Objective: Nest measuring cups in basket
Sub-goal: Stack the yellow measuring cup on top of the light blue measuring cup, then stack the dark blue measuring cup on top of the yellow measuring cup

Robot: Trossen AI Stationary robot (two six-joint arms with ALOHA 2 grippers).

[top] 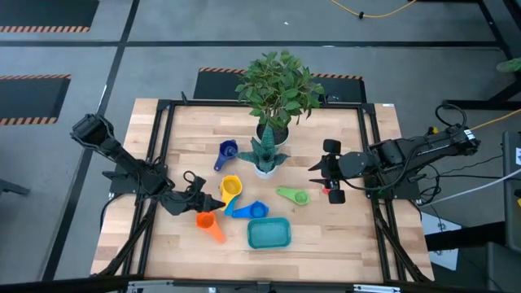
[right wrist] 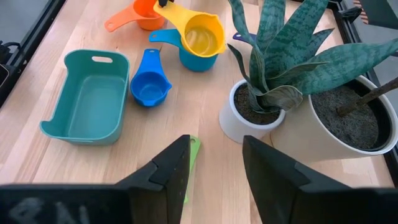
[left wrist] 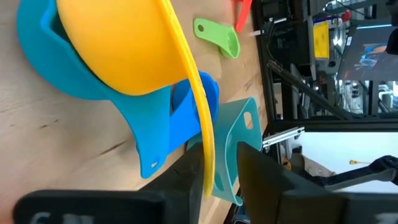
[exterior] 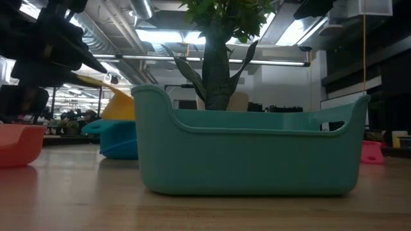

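The teal basket sits near the front edge of the wooden surface and holds no cup, so no nesting inside it has begun. Behind and to its left the measuring cups lie scattered: an orange cup on the surface, a mid-blue cup just beside the basket, and a yellow cup seated in a light-blue cup, which looks like one nesting step achieved outside the basket. A green cup lies toward the right, a dark blue cup near the white pot of the snake plant, and a red one close to the right end effector. The left end effector is opening around the yellow cup's flat handle; the right one waits with fingers parted and nothing between them. Judged from this layout, nearly all the work remains.
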